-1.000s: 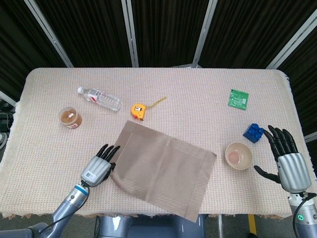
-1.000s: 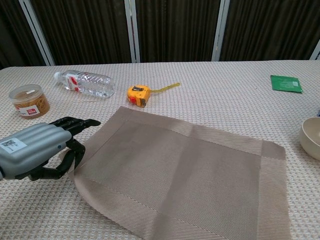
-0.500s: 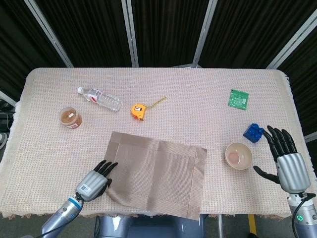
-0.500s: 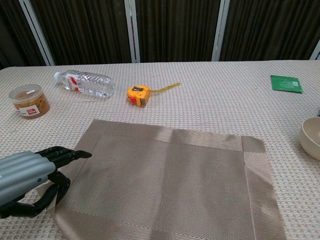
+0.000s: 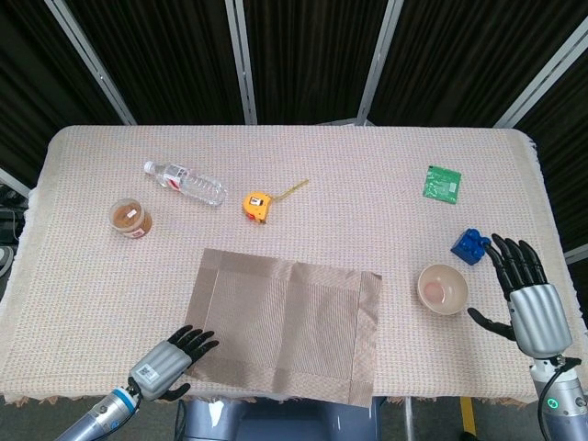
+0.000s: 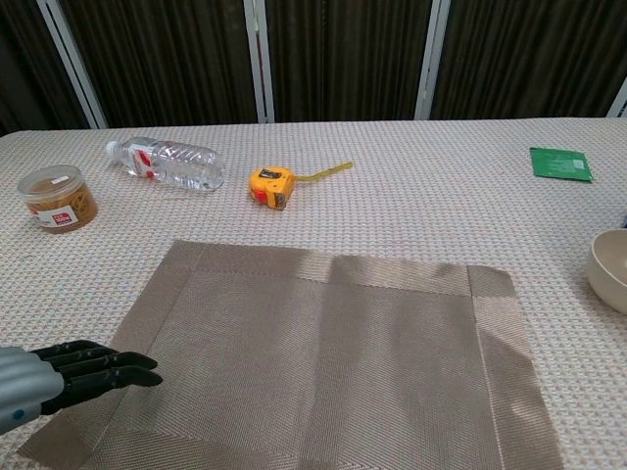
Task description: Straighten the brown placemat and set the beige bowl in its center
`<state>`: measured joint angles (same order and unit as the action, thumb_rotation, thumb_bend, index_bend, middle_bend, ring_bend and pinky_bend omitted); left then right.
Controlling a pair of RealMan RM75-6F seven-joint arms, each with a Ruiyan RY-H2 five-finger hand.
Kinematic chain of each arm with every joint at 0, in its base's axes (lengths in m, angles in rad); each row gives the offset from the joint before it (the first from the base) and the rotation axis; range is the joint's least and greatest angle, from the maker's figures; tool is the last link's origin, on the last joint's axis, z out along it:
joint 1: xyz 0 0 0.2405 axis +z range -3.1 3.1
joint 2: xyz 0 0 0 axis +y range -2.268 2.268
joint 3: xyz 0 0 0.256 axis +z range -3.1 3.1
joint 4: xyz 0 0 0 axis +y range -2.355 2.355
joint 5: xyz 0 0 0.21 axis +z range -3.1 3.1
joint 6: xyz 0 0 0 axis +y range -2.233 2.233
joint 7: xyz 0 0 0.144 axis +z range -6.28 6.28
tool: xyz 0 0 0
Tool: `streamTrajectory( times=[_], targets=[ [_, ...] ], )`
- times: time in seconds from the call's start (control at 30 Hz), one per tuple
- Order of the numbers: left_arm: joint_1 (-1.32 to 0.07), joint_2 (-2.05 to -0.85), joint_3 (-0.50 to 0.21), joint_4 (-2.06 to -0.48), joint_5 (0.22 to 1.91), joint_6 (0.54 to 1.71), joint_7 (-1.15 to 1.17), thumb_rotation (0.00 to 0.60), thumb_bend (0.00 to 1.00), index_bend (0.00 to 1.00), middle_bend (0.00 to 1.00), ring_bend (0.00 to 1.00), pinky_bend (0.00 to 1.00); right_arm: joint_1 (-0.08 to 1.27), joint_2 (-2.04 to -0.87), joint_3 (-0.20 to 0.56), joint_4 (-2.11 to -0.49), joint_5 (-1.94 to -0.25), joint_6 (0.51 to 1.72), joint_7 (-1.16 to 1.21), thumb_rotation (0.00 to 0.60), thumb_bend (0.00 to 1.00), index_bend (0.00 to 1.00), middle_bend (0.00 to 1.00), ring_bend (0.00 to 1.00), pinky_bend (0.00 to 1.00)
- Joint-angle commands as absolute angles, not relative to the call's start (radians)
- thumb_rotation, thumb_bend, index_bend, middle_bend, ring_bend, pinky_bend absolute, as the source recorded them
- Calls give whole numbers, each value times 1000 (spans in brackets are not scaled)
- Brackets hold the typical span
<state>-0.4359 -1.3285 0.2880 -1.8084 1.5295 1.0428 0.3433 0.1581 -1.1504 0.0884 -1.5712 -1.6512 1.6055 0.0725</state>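
Observation:
The brown placemat [image 5: 285, 326] lies flat near the table's front edge, its sides nearly parallel to that edge; the chest view shows the placemat [image 6: 323, 362] filling the foreground. My left hand [image 5: 165, 372] is at the mat's near-left corner, and its fingers [image 6: 98, 367] stretch out over the mat's left border with nothing gripped. The beige bowl [image 5: 444, 288] stands upright on the tablecloth to the right of the mat, apart from it; in the chest view the bowl [image 6: 609, 269] is cut off by the frame's right edge. My right hand [image 5: 528, 299] is just right of the bowl, fingers spread, not touching it.
A blue brick [image 5: 470, 245] sits just behind the bowl, and a green packet [image 5: 442, 182] lies further back. Behind the mat are a yellow tape measure [image 5: 257, 204], a lying water bottle [image 5: 186, 183] and a small jar [image 5: 130, 218].
The placemat has been pulled toward the front edge and turned from skewed to nearly square. My left hand let go of its corner and drew back toward me. The right hand barely moved.

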Motion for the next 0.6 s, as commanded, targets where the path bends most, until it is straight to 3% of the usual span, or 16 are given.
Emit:
streamTrajectory(
  times=[0.03,0.27,0.6],
  targets=[
    [-420,-1271,295,-1844,1624,1133,274,600,372,0,0,0,0,160,-1152,88,-1569,-1648,1599,71,600,7,0,0,0,0],
    [-355,-1181,238,-1827,1720,1372,170,600,370,0,0,0,0,168,-1163,89,-1558,-1632,1571,55,600,8,0,0,0,0],
    [-272,-1133,81,-1798,1613,1590,171,600,371,0,0,0,0,239,-1169,98,-1577,-1627,1452,-14,600,7,0,0,0,0]
  ],
)
